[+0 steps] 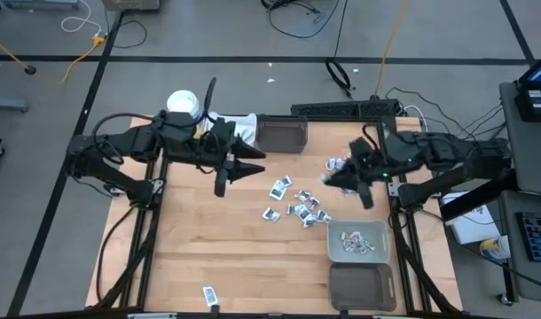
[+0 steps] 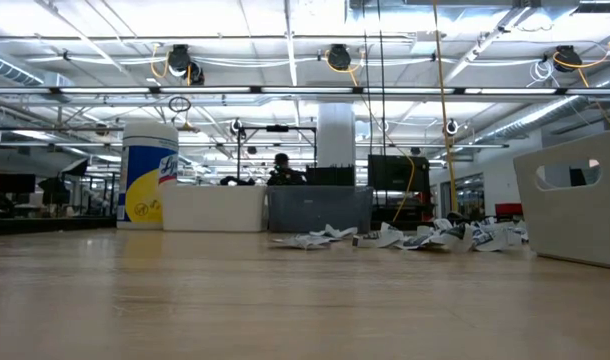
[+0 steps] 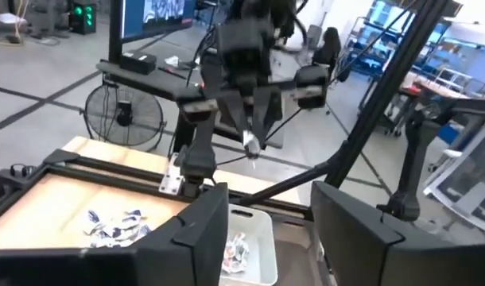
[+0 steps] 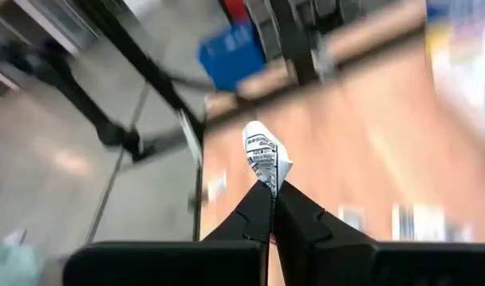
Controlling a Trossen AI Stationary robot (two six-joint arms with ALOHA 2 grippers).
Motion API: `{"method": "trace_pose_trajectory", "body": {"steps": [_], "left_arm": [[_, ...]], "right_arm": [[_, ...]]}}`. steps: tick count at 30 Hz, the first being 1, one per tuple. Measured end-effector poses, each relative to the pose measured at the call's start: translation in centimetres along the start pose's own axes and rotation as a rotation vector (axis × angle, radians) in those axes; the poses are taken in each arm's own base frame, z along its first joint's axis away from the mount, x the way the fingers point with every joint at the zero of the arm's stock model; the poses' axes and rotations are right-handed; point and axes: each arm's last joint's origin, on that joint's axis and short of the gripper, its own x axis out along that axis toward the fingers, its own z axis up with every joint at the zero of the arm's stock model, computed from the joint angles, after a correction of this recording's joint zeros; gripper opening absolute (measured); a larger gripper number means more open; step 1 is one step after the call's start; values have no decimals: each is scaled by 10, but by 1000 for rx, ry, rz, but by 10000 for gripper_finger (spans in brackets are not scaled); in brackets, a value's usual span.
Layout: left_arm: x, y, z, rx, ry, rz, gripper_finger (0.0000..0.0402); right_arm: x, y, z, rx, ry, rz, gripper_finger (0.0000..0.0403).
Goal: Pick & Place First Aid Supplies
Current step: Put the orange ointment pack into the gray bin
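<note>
1. A small white packet (image 4: 266,163) with dark print stands pinched between the tips of the right hand (image 4: 271,191), whose fingers are pressed together on its lower edge.
2. In the high view the right hand (image 1: 328,180) hangs above the table (image 1: 208,248) near its right edge.
3. Just beside that hand, toward the table's middle, the loose first aid supplies (image 1: 297,204) lie scattered on the wood.
4. Toward the front edge from the right hand, a white bin (image 1: 359,242) holds several packets, and a dark bin (image 1: 363,288) sits beyond it.
5. One stray packet (image 1: 209,293) lies well apart, by the front edge.
6. The left hand (image 1: 257,165) hovers over the back left part, fingers spread, holding nothing.
7. Behind the left hand stand a white tub of wipes and a grey bin (image 1: 282,135).
</note>
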Motion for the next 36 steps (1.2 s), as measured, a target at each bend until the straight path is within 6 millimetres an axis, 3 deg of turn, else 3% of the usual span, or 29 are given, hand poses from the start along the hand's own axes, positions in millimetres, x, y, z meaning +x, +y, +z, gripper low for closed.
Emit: {"method": "trace_pose_trajectory", "body": {"steps": [10, 16, 20, 25, 36], "left_arm": [[-5, -1, 2, -47, -8, -2, 178], [-5, -1, 2, -48, -10, -3, 164], [-5, -1, 2, -64, -11, -4, 161], [-5, -1, 2, -78, -11, -3, 165], [-5, -1, 2, -78, -10, -5, 166]], "right_arm": [[-15, 3, -57, 426, 523, -196, 0], [-15, 13, -77, 563, 609, -347, 0], [-4, 16, -95, 560, 624, -513, 0], [20, 2, -130, 592, 611, -681, 0], [71, -42, -214, 758, 631, -660, 0]]}}
